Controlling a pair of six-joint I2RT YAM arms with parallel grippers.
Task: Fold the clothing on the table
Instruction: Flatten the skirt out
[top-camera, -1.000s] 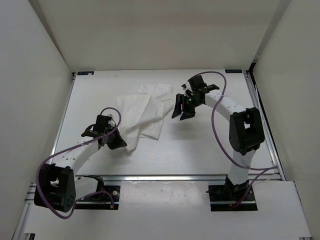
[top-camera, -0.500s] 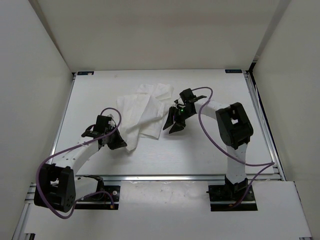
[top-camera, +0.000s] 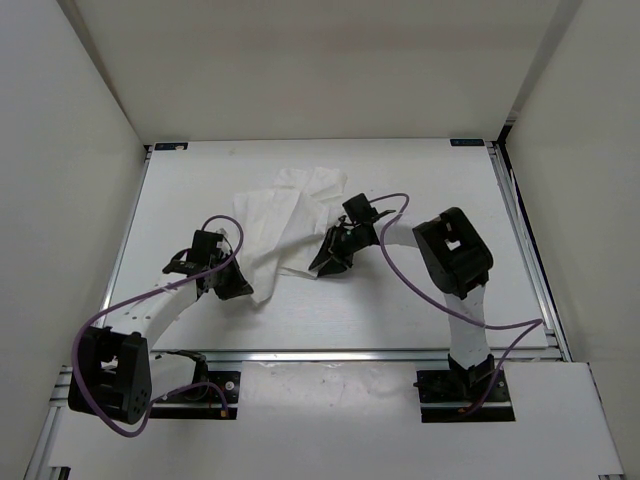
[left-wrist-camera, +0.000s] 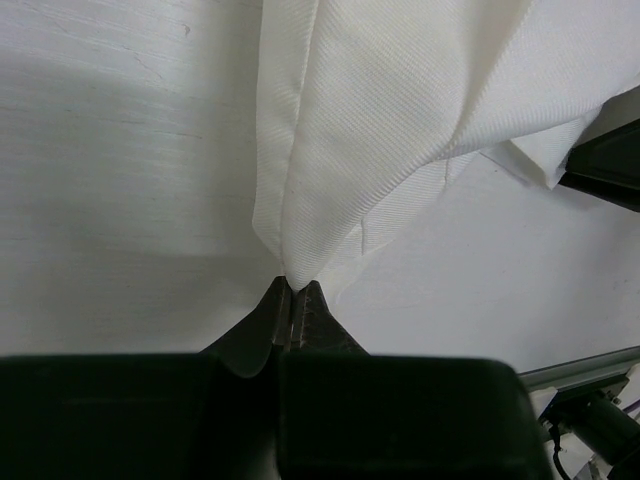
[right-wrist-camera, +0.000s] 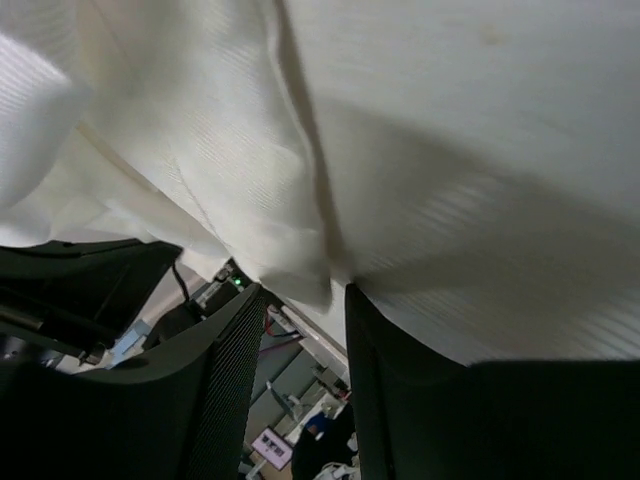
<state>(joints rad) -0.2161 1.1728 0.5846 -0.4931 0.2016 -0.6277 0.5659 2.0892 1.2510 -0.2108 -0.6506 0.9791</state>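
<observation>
White clothing (top-camera: 285, 225) rumpled near the middle of the tabletop (top-camera: 420, 180). Left gripper (left-wrist-camera: 292, 292) at its near corner, jaws clamped on the fabric (a folded tip). Right gripper (right-wrist-camera: 302, 292) at the right edge, jaws apart around a fold.

The table (top-camera: 420, 190) was a large, flat, matte white rectangle. White walls (top-camera: 100, 130) closed it in on the left, far and right sides, and a metal rail (top-camera: 330, 355) ran along its near edge. The clothing (top-camera: 285, 225), a thin white garment, lay on it just left of the middle. It was rumpled, with layers doubled over one another. Its far part spread wide, and its near part narrowed to a drawn-out corner.
</observation>
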